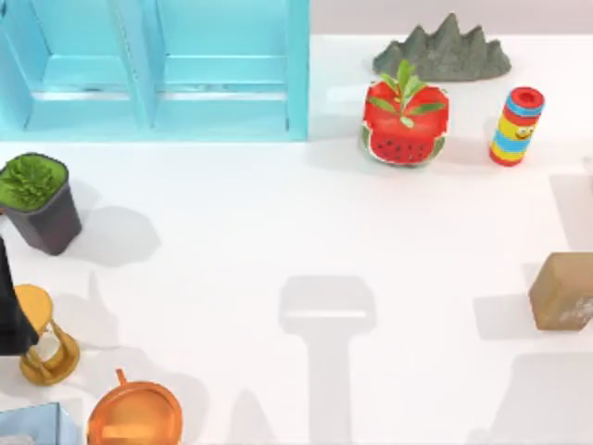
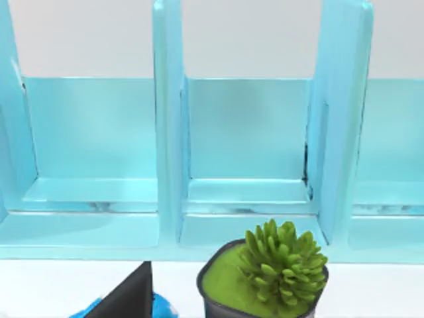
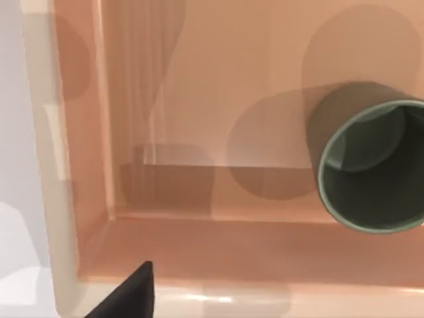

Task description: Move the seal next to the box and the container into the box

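The seal (image 1: 562, 292), a tan-brown block with pale scuffs, rests on the white table at the top view's right edge. In the right wrist view the container (image 3: 371, 169), a dark grey-green cup, is inside the pink box (image 3: 66, 199), its mouth turned toward the camera. My right gripper (image 3: 212, 313) hovers over the box's near rim, open, and one dark fingertip (image 3: 136, 291) stands well apart from the cup. My left arm (image 1: 9, 311) is parked at the table's left edge, its gripper (image 2: 212, 313) open with one fingertip (image 2: 132, 295) in sight.
A blue shelf unit (image 1: 157, 69) spans the back left. A dark pot with a green plant (image 1: 39, 199), a golden hourglass (image 1: 44, 338) and an orange round vessel (image 1: 135, 414) crowd the left side. A watermelon planter (image 1: 405, 125), grey rock (image 1: 443, 51) and striped cylinder (image 1: 516, 126) stand at the back right.
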Robot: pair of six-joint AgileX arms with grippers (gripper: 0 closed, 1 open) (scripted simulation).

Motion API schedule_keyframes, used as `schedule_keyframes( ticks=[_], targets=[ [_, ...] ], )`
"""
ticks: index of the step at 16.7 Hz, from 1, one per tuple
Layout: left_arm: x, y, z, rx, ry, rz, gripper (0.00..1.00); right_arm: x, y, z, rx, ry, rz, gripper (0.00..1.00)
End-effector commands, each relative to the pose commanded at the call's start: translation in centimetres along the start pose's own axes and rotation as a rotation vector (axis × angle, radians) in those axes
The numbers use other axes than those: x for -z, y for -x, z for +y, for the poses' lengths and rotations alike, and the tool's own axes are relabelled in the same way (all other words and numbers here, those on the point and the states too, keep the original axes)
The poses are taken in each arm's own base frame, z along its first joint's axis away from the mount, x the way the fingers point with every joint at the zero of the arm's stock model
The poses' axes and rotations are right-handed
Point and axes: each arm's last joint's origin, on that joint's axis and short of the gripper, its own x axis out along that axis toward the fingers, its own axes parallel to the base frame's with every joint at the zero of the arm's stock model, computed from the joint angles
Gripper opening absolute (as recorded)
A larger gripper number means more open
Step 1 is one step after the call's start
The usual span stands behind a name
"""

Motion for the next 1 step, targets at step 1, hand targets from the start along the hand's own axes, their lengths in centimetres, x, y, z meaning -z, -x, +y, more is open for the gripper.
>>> schedule_keyframes(
  ticks=[1],
  targets=[
    [0.00, 0.00, 0.00, 0.000, 0.000, 0.000, 1.00, 0.00, 0.00, 0.00, 0.000, 0.000, 0.000, 1.00]
  ],
)
